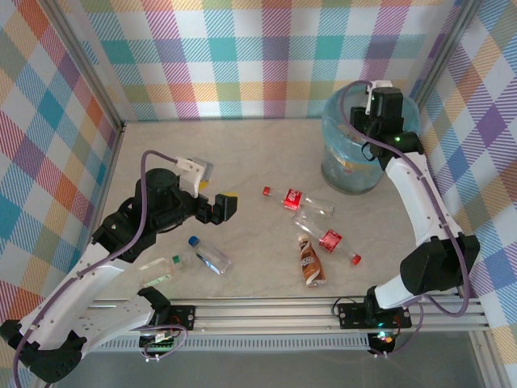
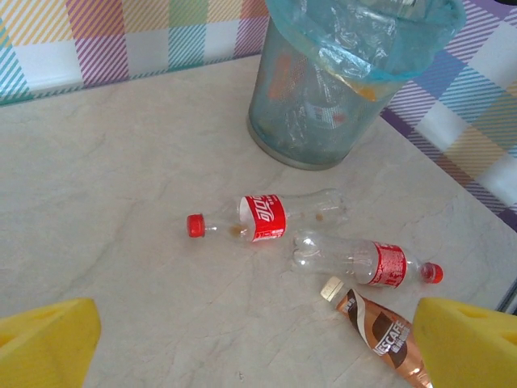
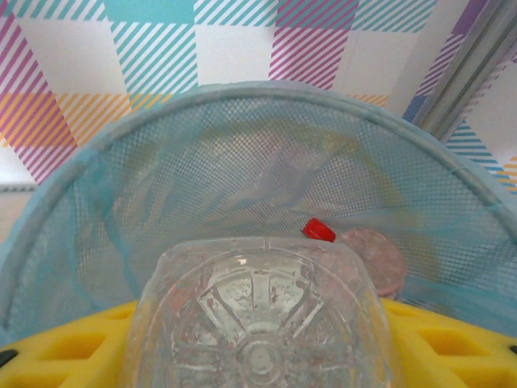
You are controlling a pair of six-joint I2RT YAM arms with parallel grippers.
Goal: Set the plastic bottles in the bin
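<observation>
My right gripper (image 3: 262, 356) is shut on a clear plastic bottle (image 3: 262, 323), whose ribbed base faces the camera, held over the mouth of the bin (image 3: 242, 101). Inside the bin lie a red cap (image 3: 319, 230) and a pink bottle base (image 3: 373, 260). From above, the bin (image 1: 355, 174) stands at the back right. On the table lie two clear red-labelled bottles (image 1: 292, 198) (image 1: 327, 237) and a brown bottle (image 1: 310, 263). My left gripper (image 1: 220, 207) hangs open left of them, yellow fingers (image 2: 48, 339) wide apart with nothing between.
Near the front left lie a clear bottle with a blue cap (image 1: 212, 256) and a clear bottle with a green cap (image 1: 166, 268). Checked walls close in the table on three sides. A metal rail (image 1: 266, 311) runs along the near edge.
</observation>
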